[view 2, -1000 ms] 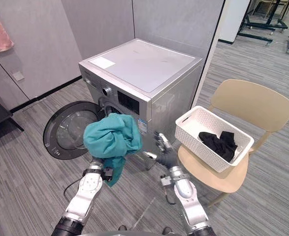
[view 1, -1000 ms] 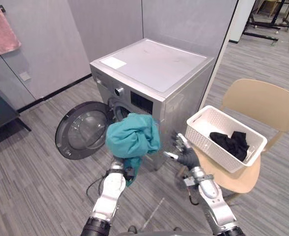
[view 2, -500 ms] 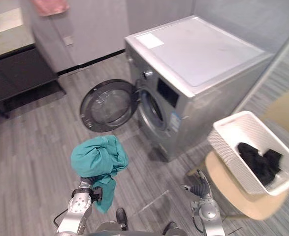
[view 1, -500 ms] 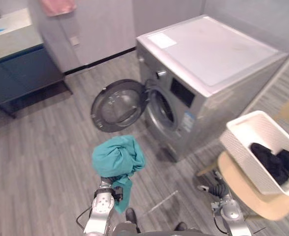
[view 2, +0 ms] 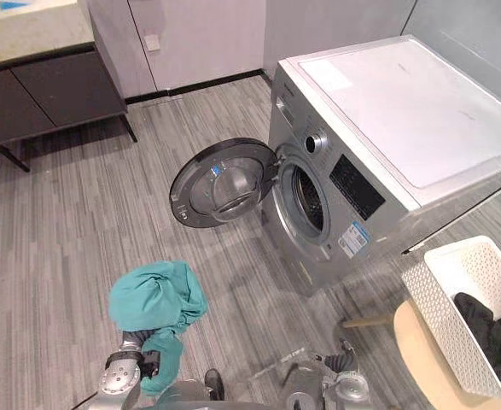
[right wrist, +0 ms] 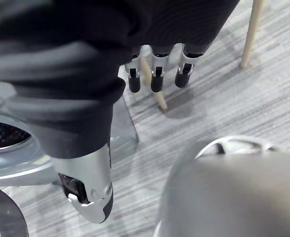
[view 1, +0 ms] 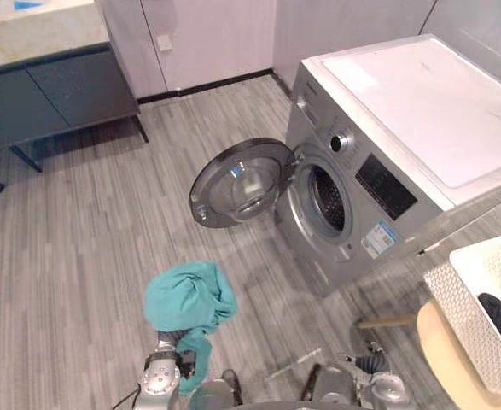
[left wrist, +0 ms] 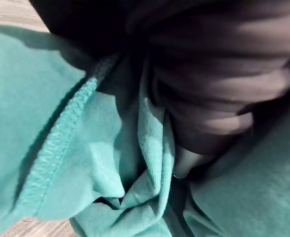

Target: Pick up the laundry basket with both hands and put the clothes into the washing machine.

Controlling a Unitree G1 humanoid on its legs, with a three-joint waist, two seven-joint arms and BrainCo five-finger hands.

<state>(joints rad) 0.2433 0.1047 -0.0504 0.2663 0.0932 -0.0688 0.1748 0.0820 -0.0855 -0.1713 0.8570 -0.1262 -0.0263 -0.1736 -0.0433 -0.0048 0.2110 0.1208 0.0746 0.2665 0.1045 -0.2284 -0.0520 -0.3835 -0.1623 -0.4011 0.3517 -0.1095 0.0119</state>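
One washing machine (view 1: 404, 145) is standing with its door (view 1: 237, 184) swung open. The white basket (view 1: 476, 320) is sitting on a chair (view 1: 438, 342), black clothes (view 2: 489, 320) inside. A teal garment (view 1: 189, 299) is bunching over the left hand (left wrist: 219, 89); its grip I cannot tell. The right hand (right wrist: 155, 74) is hanging slack and empty. Loading is underway, I'd say; next, the garment needs carrying to the drum.

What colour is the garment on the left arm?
The garment is teal green, clearest in the left eye view.
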